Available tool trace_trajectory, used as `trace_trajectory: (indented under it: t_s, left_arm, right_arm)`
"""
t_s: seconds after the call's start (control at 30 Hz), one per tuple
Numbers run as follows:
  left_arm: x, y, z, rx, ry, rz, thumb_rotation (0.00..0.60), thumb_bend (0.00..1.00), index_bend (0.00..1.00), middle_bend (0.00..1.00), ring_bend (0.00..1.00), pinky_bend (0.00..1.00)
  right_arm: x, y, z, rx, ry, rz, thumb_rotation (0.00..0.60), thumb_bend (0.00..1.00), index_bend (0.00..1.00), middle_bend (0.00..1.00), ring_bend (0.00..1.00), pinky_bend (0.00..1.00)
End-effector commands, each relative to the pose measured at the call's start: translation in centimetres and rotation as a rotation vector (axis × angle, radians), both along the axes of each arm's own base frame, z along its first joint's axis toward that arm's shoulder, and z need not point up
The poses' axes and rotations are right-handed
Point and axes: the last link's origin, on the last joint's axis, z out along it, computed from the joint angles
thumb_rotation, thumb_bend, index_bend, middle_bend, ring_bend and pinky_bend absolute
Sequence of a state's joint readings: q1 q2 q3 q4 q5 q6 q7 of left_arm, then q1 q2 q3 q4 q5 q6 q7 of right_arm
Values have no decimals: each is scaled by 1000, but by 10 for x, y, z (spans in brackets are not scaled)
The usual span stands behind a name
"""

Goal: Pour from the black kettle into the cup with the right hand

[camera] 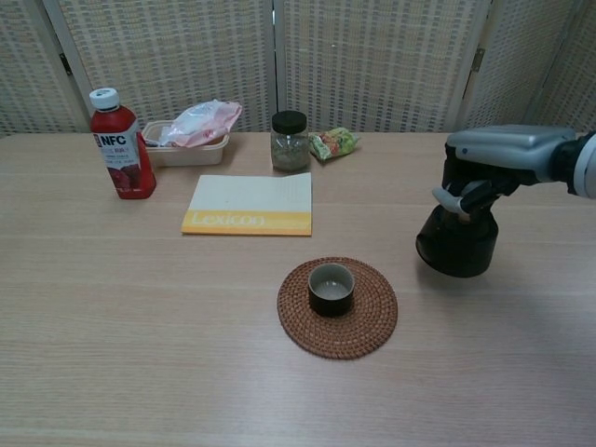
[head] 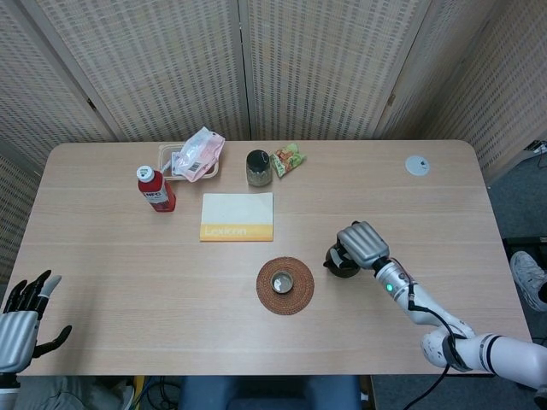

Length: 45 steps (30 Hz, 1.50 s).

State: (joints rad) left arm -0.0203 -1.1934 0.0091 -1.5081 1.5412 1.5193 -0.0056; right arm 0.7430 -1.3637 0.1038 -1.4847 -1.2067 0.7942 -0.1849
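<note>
Fingers (camera: 463, 197) of the right hand (camera: 498, 163) are curling down over the top of the black kettle (camera: 456, 244), apparently around its handle, though the chest view is not showing plainly whether the grasp is fully closed, so I cannot tell how firm it is. Nearest the robot, the left hand (head: 21, 320) is hanging off the table's front corner with its fingers spread and holding nothing. Just ahead, the cup (camera: 331, 287) is sitting upright in the middle of the woven coaster (camera: 371, 328), and the kettle is being held tilted above the table (camera: 140, 354) to the robot's right of it, near the coaster but apart from it (its base appears to be lifted off the wood). To do this step well, I would judge that the hand should be settling its hold snugly on the handle, keeping the kettle steady while carrying it across, then tipping slowly with the spout over the cup's mouth, since the cup is small and a quick tilt could spill onto the coaster. Further back are lying the Lexicon book (camera: 250, 206), the red NFC bottle (camera: 121, 149), the dark-lidded jar (camera: 290, 142) and the snack packets (camera: 333, 142) against the screen.
</note>
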Motion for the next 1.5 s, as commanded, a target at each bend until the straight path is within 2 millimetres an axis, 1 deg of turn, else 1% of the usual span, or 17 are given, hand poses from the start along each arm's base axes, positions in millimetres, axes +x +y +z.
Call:
trace_trajectory:
  t_s: [0.03,0.37,0.5,0.6,0.87,1.2,1.37,1.5]
  left_arm:
    - [0,0,0,0,-1,1,600,255,87,30,103,12]
    - [0,-1,0,1,-1,2,600,254,87,30,103,12]
    - [-1,-1,0,0,-2,3,600,254,87,30,103,12]
    - [-1,-1,0,0,-3,3,600,255,87,30,103,12]
    - [-3,-1,0,3,-2,8,600,255,87,30,103,12]
    - [-3,-2,0,6,-1,11,600,255,87,30,103,12]
    - [-3,-3,0,10,-3,13,600,254,87,30,103,12]
    - [-3,-4,2,16,-2,14,600,255,87,30,103,12]
  right_arm:
    - [1,0,0,2,2,6,399,804,1000,1000,978,410]
    - [3,1,1,10,9,21,439,840,1000,1000,978,415]
    - [4,1,0,14,11,23,441,841,1000,1000,978,416]
    - [5,1,-1,18,16,29,444,841,1000,1000,978,436]
    - [14,2,-2,29,4,47,455,841,1000,1000,978,443]
    - [41,2,-12,66,12,126,460,841,1000,1000,978,462]
    - [59,-1,-21,88,31,173,459,841,1000,1000,978,484]
    - [72,-5,-28,99,58,214,460,841,1000,1000,978,484]
